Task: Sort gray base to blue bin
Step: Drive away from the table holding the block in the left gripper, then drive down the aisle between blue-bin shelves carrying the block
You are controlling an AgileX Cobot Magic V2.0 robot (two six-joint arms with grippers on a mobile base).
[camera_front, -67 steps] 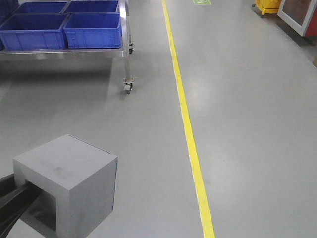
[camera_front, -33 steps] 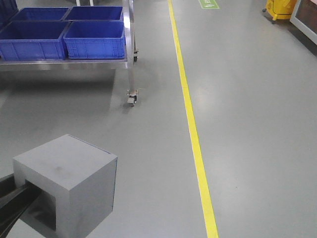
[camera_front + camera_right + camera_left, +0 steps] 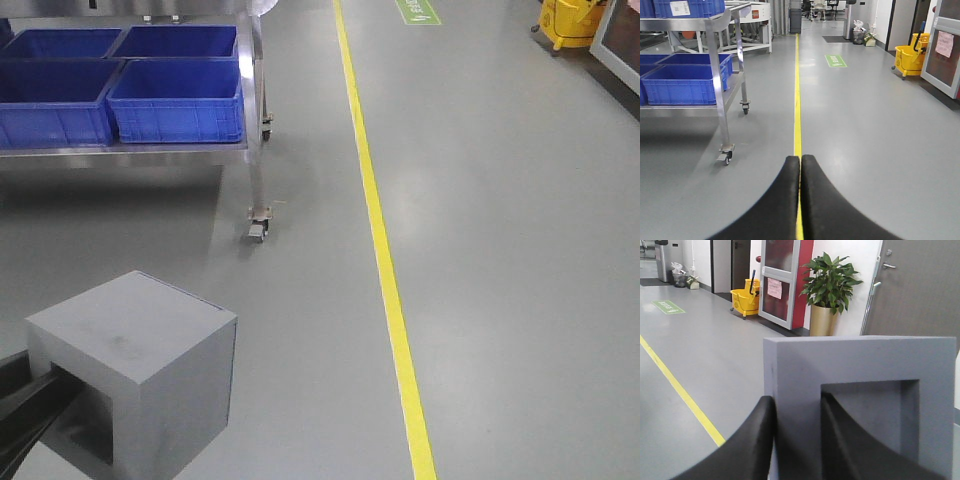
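Wide floor to the right, steel rack to the left

The rack (image 3: 252,120) stands far left, its corner post and caster (image 3: 257,231) nearest the yellow line (image 3: 385,270). The blue bin (image 3: 176,100) fills the lower shelf's right front corner, open-topped, with an upper shelf (image 3: 687,22) over it. Floor between rack and line, and beyond it to the mop bucket (image 3: 568,20), lies open. The gray base (image 3: 135,370) blocks the near left.

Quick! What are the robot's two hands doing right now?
Left hand: closed on the gray base, pinching one wall beside its recess.
Right hand: closed, holding nothing.
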